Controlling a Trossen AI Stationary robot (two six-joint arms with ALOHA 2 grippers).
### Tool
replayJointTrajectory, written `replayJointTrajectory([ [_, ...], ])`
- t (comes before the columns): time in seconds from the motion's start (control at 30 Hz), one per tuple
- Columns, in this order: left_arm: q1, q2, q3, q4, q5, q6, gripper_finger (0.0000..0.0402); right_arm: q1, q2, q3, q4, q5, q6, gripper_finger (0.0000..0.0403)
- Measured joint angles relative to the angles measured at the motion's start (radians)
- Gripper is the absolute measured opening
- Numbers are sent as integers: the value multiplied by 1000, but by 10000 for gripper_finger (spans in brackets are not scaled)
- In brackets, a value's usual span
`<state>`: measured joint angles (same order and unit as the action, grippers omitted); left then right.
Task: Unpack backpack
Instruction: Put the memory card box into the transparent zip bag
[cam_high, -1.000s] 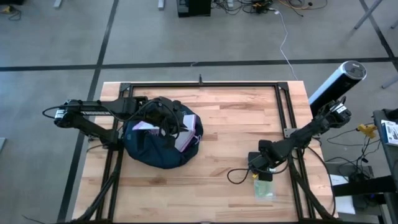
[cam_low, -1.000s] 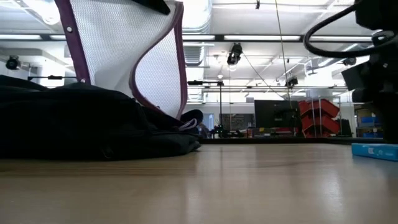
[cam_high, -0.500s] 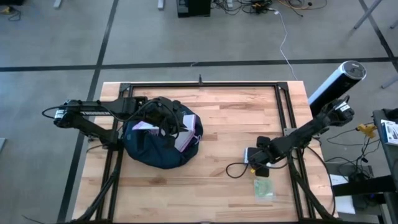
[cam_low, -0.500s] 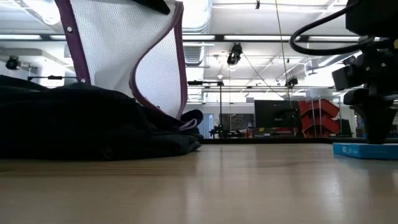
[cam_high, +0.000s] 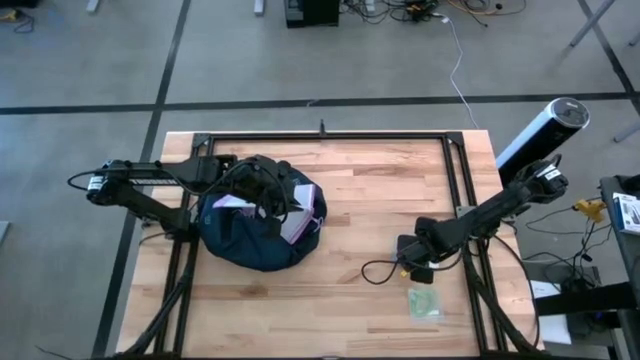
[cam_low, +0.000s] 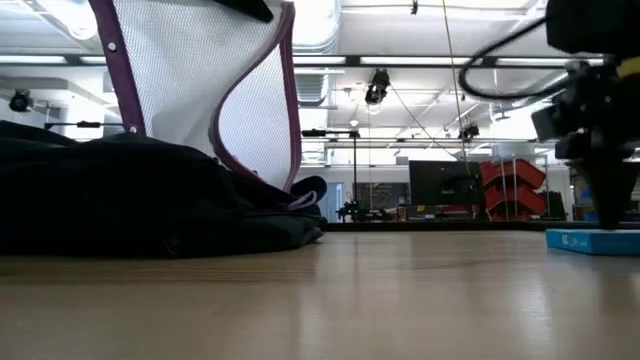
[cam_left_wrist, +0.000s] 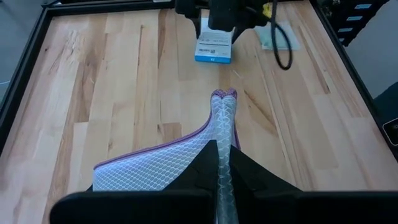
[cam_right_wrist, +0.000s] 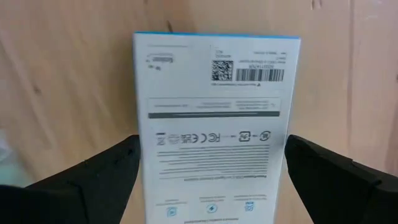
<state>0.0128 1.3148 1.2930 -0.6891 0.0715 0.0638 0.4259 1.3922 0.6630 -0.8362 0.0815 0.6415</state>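
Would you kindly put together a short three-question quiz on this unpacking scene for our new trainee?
1. True or false: the left gripper is shut on the mesh pouch above the backpack.
2. What lies flat on the table between the right gripper's open fingers?
A. a white box with a blue edge
B. a red mug
C. a spoon
3. Fill in: a small ______ packet lies nearer the table's front edge than the box.

Key: 1 true; 2 A; 3 green.
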Motion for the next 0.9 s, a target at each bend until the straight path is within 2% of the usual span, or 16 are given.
replayJointTrajectory([
  [0.27, 0, -1, 0, -4, 0, 5, 0, -73, -7, -107, 178, 25, -2, 367],
  [0.6, 0, -3, 0, -8, 0, 7, 0, -116, -7, -124, 250, 27, -29, 367],
  [0.8, 0, -10, 0, -8, 0, 6, 0, -117, -27, -74, 207, -16, -14, 366],
  [0.9, 0, -14, 0, -11, 0, 6, 0, -116, -41, -8, 123, -56, -8, 366],
])
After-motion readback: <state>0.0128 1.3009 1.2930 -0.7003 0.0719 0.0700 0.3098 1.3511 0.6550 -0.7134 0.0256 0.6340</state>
